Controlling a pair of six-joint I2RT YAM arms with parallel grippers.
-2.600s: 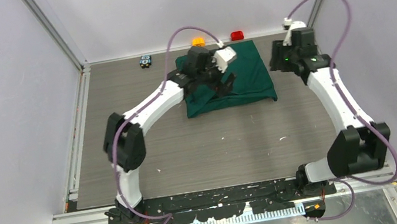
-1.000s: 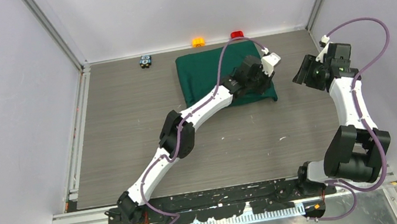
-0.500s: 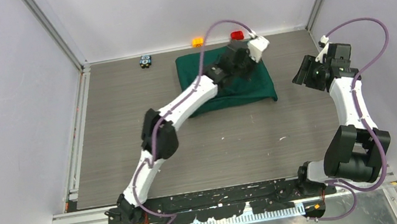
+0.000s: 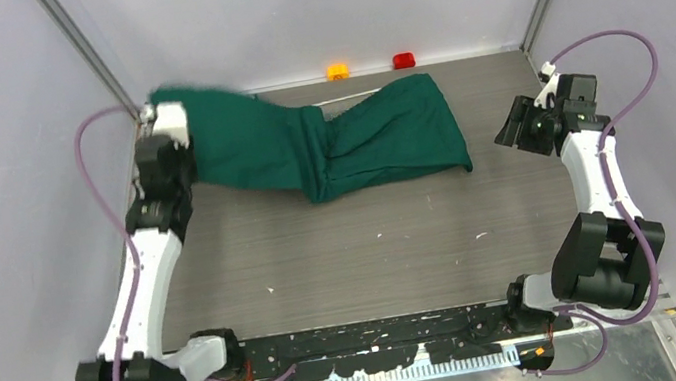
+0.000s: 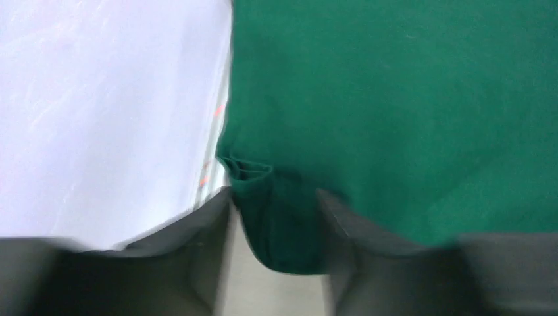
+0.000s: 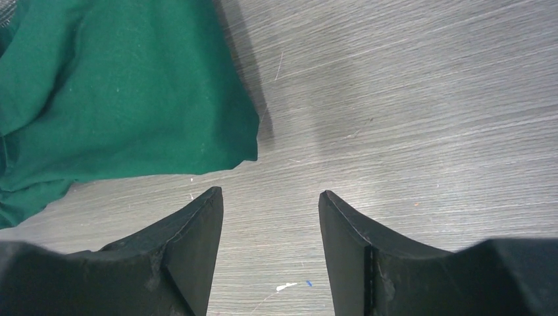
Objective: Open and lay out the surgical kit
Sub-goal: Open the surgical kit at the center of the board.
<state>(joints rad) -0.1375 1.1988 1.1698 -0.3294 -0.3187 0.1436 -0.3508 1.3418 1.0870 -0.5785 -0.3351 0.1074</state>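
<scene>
Grey table (image 4: 343, 250): left gripper (image 5: 273, 217) lets go of the green cloth wrap (image 4: 347, 139); right gripper (image 6: 270, 201) gapes beside its corner.

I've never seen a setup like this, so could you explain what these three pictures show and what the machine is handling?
These are two robot arms bolted at the near edge of a table. One picture looks down from above; the other two come from small cameras on each wrist, so each arm's own fingers show at the bottom. The left hand is letting go of a fold of the green cloth, pulled out toward the far left corner. The right hand is open and empty, above bare table beside the cloth's corner. An orange block and a red block sit at the far edge.
</scene>
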